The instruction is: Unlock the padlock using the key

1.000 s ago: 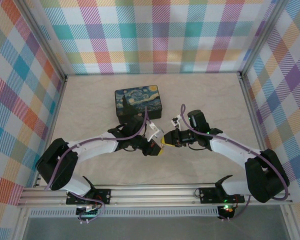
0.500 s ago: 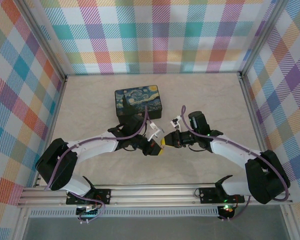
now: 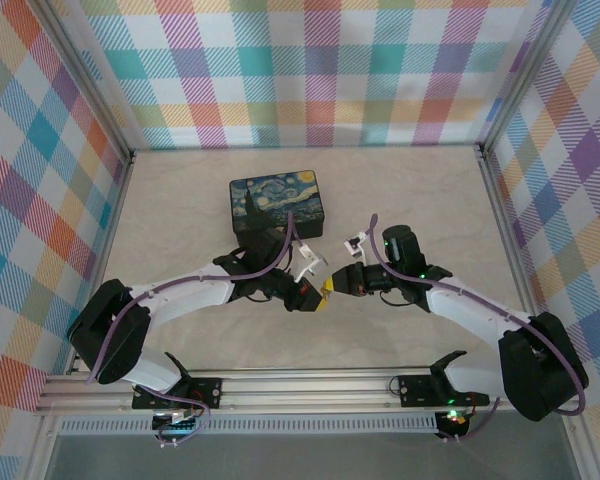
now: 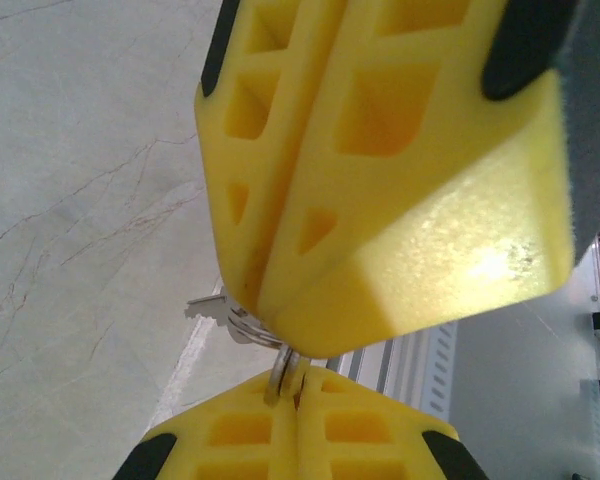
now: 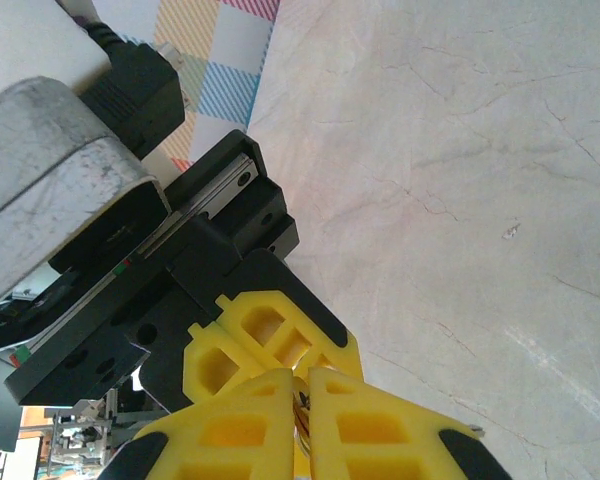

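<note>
- Left gripper (image 3: 315, 297): held over the middle of the table (image 3: 180, 230), on the near side of the painted box (image 3: 277, 203), and pointing right. Its yellow fingers are pressed flat together with no gap along the seam. What lies deep in that seam is hidden.
- Key (image 4: 202, 306): a small toothed blade juts out from under the right fingertips, clear of the table. In the left wrist view its long axis is roughly level and points left. It hangs on a wire ring (image 4: 248, 327) that comes out of the left fingers' seam.
- Padlock: it cannot be told apart at the junction. Judged to be buried in the left pinch, where the ring starts.
- Right gripper (image 3: 332, 284): tip to tip with the left one and pointing left. Its fingers are closed to a sliver, and the ring's thin metal runs straight into their seam. Judged to be a pinch on the ring, not on the blade.
- Governing relation: the two pairs of fingertips face each other along one line, touching or nearly so. The key blade lies off that line, to one side. The right arm is the one placed to work the free metal.
- Clearance: bare table lies to either side. The box is near, behind the left wrist, and the near rail (image 3: 310, 385) is well apart in front. There is ample room to draw the arms apart and none between the tips.
- Risk, judged: a pull on the ring may drag the piece out of the left pinch.
</note>
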Motion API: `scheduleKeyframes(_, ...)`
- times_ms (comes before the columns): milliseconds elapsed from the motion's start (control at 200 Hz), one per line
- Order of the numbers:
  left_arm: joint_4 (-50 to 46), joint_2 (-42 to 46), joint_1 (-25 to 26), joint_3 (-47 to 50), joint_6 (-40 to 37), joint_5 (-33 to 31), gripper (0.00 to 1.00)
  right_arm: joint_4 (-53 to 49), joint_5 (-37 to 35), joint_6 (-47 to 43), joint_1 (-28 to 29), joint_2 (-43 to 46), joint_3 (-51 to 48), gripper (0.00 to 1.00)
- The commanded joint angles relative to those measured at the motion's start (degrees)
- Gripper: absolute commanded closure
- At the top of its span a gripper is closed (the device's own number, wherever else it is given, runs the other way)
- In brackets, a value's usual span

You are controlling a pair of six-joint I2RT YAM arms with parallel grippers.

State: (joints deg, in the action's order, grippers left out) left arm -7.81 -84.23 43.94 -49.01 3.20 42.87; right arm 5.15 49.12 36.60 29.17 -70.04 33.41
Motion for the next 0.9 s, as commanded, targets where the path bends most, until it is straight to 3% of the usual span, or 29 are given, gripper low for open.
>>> scheduleKeyframes(0, 2.9, 1.4, -0.7, -0.8, 0.2, -0.2, 1.00, -0.1, 2.7, 0.1, 0.3, -1.1, -1.5, 0.89)
scheduleKeyframes(175, 2.9, 1.2, -0.8, -0.8, 0.1, -0.2, 1.00, -0.8, 3.0, -0.9, 0.5, -0.6, -1.5, 0.84)
scheduleKeyframes(450, 4.4, 1.1, -1.1, -0.1, 0.3, 0.0, 1.00, 2.5, 4.2, 0.7, 0.6, -0.8, -3.1, 0.94)
scheduleKeyframes(700, 4.6, 0.9, -2.2, 0.4, 1.5, -2.4, 1.00, 4.2, 3.9, 4.6, 0.5, -3.6, -1.4, 0.96)
scheduleKeyframes(895, 5.0, 1.8, -3.0, 1.5, 2.7, -5.1, 0.73, 2.4, -0.4, 8.2, 0.4, -6.1, 0.9, 0.97)
